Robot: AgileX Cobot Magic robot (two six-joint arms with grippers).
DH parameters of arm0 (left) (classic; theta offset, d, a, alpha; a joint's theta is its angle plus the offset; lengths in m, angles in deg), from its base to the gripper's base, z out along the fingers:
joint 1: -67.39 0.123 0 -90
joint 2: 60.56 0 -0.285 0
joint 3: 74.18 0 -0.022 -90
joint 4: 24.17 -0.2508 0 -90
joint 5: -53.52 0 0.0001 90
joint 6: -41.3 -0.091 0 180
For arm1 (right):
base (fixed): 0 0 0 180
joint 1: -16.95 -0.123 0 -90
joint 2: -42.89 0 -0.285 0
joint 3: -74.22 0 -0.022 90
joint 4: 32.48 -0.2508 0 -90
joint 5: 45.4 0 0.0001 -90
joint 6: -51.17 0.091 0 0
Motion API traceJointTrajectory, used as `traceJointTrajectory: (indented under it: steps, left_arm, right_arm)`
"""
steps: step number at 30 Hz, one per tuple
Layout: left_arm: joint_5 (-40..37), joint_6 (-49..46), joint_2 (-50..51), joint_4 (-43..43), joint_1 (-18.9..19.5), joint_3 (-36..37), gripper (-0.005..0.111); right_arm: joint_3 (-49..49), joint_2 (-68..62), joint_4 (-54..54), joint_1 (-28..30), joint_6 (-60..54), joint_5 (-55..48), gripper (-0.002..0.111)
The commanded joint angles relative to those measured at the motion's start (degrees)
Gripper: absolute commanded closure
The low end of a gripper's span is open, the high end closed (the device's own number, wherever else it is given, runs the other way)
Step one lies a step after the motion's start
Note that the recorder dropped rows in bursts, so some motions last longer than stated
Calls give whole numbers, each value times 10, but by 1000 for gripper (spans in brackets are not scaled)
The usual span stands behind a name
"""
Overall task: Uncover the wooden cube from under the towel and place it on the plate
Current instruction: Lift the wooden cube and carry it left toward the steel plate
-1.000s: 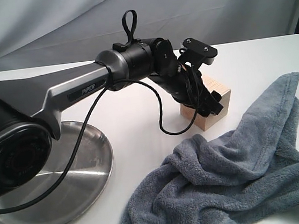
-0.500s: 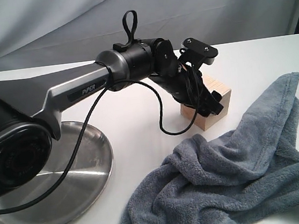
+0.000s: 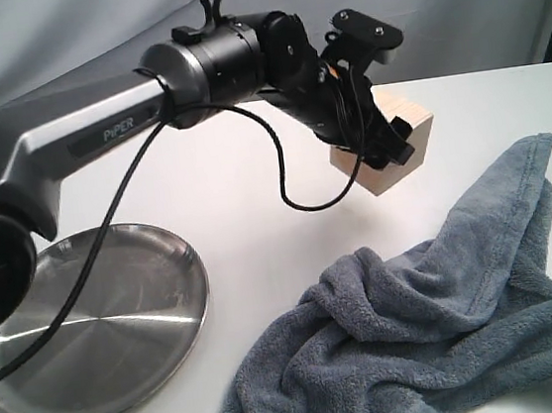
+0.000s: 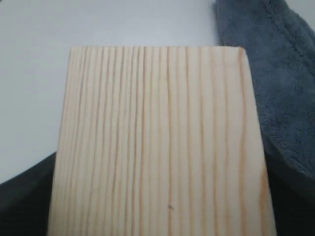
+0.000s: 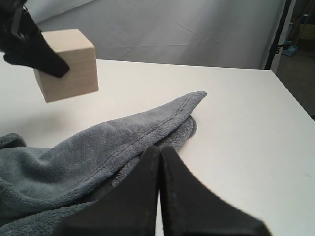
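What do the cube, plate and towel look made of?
The cube looks like pale bare wood, showing straight grain lines. The plate is shiny metal, probably stainless steel, with reflections. The towel is fluffy grey-blue terry-like cloth with hemmed edges.

Left arm (image 3: 69, 140) stretched out level, left claw (image 3: 389, 144) clamped on wooden cube (image 3: 415, 134) held aloft, right claw (image 5: 159, 153) closed tight

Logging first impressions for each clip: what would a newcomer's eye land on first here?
The wooden cube stands out first, clamped in the left gripper and hanging in the air above the white table. Next come the grey-blue towel, crumpled low on the right of the exterior view, and the shiny steel plate, low on the left.
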Motion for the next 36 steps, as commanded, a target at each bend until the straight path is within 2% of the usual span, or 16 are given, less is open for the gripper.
traceJointTrajectory:
  steps: [1, 6, 13, 19, 27, 36]
  left_arm:
    - [4, 3, -46, 0, 8, -3, 106]
    - [-38, 4, -82, -15, 27, -3, 107]
    - [-174, 7, -123, -30, 78, -3, 107]
    - [-226, 21, -153, -30, 118, -3, 107]
    - [-237, 34, -207, -45, 155, 30, 107]
    - [-232, 34, -300, -58, 211, 149, 107]
  right_arm:
    - [-2, 4, -2, -2, 0, 4, 108]
    - [-2, 4, -2, -2, 0, 4, 108]
    - [-2, 4, -2, -2, 0, 4, 108]
    - [-2, 4, -2, -2, 0, 4, 108]
    - [-2, 4, -2, -2, 0, 4, 108]
    - [-2, 4, -2, -2, 0, 4, 108]
